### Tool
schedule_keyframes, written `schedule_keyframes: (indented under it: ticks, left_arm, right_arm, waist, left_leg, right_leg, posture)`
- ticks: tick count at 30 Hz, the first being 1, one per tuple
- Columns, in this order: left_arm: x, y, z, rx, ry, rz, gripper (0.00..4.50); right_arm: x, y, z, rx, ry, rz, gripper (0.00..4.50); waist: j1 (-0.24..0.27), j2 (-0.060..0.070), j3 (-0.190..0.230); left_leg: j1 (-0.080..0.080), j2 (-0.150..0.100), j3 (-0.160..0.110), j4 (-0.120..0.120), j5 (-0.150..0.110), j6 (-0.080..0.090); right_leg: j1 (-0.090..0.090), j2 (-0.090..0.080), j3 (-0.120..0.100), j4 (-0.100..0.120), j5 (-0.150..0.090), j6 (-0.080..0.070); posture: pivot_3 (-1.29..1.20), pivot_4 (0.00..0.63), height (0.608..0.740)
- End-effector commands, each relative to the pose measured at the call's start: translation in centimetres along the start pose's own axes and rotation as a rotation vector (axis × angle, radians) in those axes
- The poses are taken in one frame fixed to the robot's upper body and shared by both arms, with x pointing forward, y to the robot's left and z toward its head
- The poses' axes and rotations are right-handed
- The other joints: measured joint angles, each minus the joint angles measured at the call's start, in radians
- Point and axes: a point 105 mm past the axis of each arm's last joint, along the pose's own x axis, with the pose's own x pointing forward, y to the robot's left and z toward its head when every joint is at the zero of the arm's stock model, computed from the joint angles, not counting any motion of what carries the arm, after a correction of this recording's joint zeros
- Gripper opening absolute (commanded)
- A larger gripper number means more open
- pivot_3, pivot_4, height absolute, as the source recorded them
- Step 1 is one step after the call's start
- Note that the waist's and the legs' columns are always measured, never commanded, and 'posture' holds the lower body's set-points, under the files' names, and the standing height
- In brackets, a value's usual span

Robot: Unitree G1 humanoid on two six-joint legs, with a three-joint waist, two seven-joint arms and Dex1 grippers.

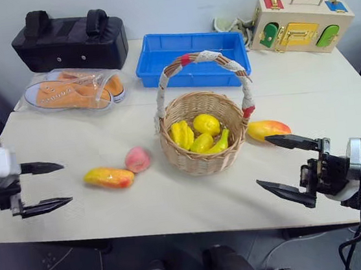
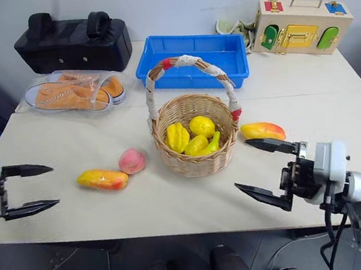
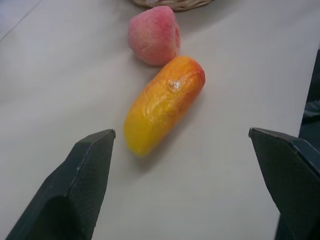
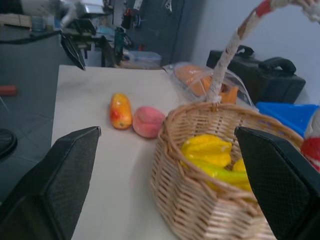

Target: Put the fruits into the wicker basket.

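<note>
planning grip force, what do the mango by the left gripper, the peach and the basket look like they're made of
Mango: likely moulded plastic or foam; a glossy skin with a small scuff showing pale underneath.
Peach: matte, slightly fuzzy-looking pink surface, probably foam or soft plastic, not certain.
Wicker basket: woven tan cane with visible strands, dry and unglossed; its handle is wrapped in white cloth with red patches.

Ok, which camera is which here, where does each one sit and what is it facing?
Left eye view: on the head, looking down over the table at the wicker basket; left gripper and right gripper show.
Right eye view: on the head beside it, same scene.
Left wrist view: on the left wrist, facing a mango and the peach, between its own fingers.
Right wrist view: on the right wrist, facing the basket between its own fingers.
Shared: both wrist views show that mango and peach.
</note>
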Motion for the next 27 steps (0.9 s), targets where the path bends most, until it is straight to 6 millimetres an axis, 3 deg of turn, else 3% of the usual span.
schedule_keyframes:
  ticks: [1,8,12,16,18,23,26,27]
  left_arm:
    - [2.8,1.0,-0.3,0.034,0.063,-0.064,4.50]
    - [6.6,1.9,-0.6,0.076,0.144,-0.170,4.50]
    - [6.5,0.7,-0.5,0.123,0.134,-0.271,3.27]
    - [5.2,0.8,-0.4,0.187,0.103,-0.231,2.12]
    - [4.8,1.0,0.6,0.206,0.037,-0.200,1.90]
    - [3.2,-2.2,8.8,0.137,-0.299,-0.268,1.88]
    - [4.6,-2.8,12.9,0.175,-0.446,-0.245,1.88]
    - [6.1,-2.5,14.1,0.205,-0.470,-0.216,1.88]
  right_arm:
    - [0.6,0.1,0.5,-0.021,-0.020,-0.013,4.47]
    - [0.1,-0.4,-0.6,-0.015,0.009,-0.090,4.47]
    - [0.0,-0.3,-0.8,-0.012,0.019,-0.105,4.50]
    - [-0.9,-0.6,-1.0,-0.027,0.038,-0.171,4.50]
    - [-1.5,-0.9,-1.1,-0.030,0.037,-0.220,4.50]
    - [-3.1,-1.5,-1.1,-0.053,0.064,-0.318,4.50]
    - [-3.9,-2.3,-0.9,-0.062,0.049,-0.409,4.50]
    - [-4.2,-2.5,-0.9,-0.064,0.042,-0.440,4.50]
  waist:
    - [0.006,0.000,0.000]
    - [0.001,-0.001,0.000]
    - [0.002,-0.001,0.000]
    - [0.003,-0.001,0.000]
    - [0.005,-0.001,0.000]
    - [0.005,-0.001,0.000]
    - [0.011,0.000,0.000]
    - [0.016,0.000,0.000]
  left_leg:
    - [-0.001,0.000,0.001,0.001,0.000,0.000]
    - [-0.003,0.002,0.002,0.003,0.001,-0.001]
    - [-0.003,0.003,0.002,0.005,0.002,-0.003]
    - [-0.002,0.002,0.002,0.007,0.003,-0.002]
    - [-0.001,0.002,0.002,0.007,0.003,-0.002]
    - [-0.001,0.002,0.000,0.007,0.003,-0.001]
    - [0.000,0.001,-0.002,0.006,0.003,-0.002]
    - [0.001,0.001,-0.003,0.007,0.003,-0.002]
  right_leg:
    - [-0.001,0.001,0.000,0.000,0.000,0.000]
    - [-0.004,0.002,0.001,0.002,-0.001,0.001]
    - [-0.005,0.002,0.001,0.007,-0.001,0.001]
    - [-0.004,0.001,0.001,0.010,-0.001,0.001]
    - [-0.004,0.001,0.001,0.010,-0.001,0.001]
    - [-0.003,0.000,0.000,0.011,-0.001,0.001]
    - [-0.001,0.000,0.000,0.011,-0.001,0.002]
    - [0.001,0.000,0.000,0.011,-0.001,0.003]
  posture:
    - [0.00,0.150,0.740]
    - [0.00,0.150,0.740]
    - [0.00,0.150,0.740]
    - [0.00,0.150,0.740]
    - [0.00,0.150,0.740]
    - [0.00,0.150,0.740]
    - [0.00,0.150,0.740]
    - [0.00,0.150,0.740]
